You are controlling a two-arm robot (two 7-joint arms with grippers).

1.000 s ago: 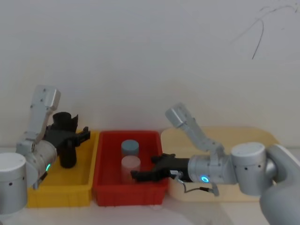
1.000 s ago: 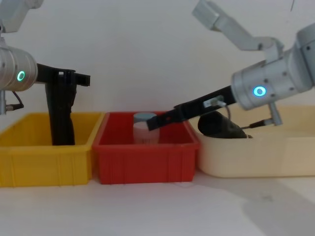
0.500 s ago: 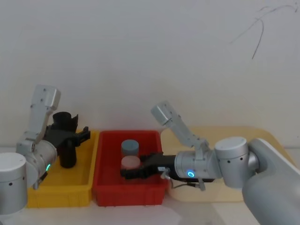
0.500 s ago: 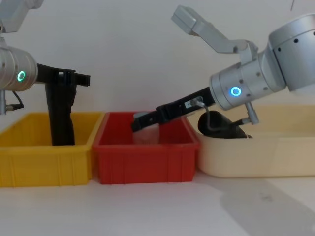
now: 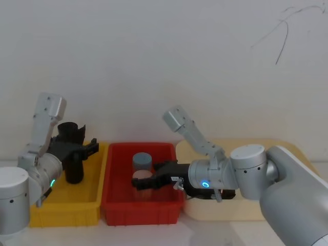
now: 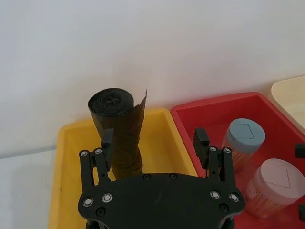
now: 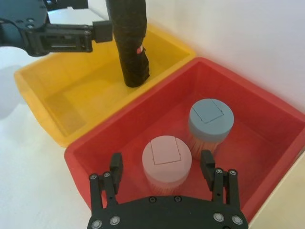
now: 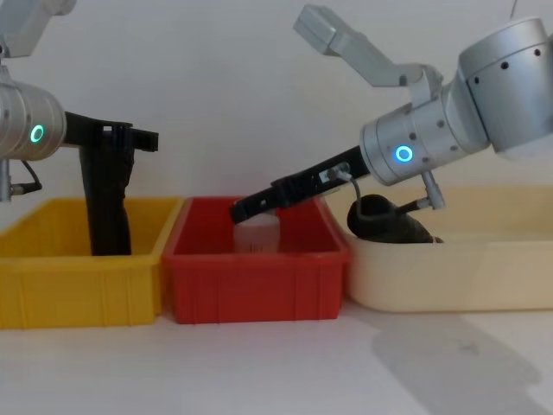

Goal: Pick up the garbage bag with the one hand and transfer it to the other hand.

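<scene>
A thick black object with a rounded end lies in the cream tray (image 8: 449,277) behind my right forearm. My right gripper (image 7: 162,164) hangs open over the red bin (image 7: 267,129), its fingers either side of a pink-lidded jar (image 7: 167,151) without touching it; the chest view shows the same gripper (image 8: 242,209) angled down and leftward, away from that object. My left gripper (image 6: 153,138) is open at the yellow bin (image 6: 71,143), level with the top of the garbage bag, a black roll (image 6: 119,129) that stands upright close to one finger.
A blue-lidded jar (image 7: 211,119) stands beside the pink one in the red bin. The three containers sit in a row, yellow (image 8: 78,294), red (image 8: 251,294), cream, with a white wall close behind. Bare white table lies in front of them.
My right gripper has swung left from the red bin's right rim, stopping over the pink-lidded jar. The left arm and both black objects have not moved.
</scene>
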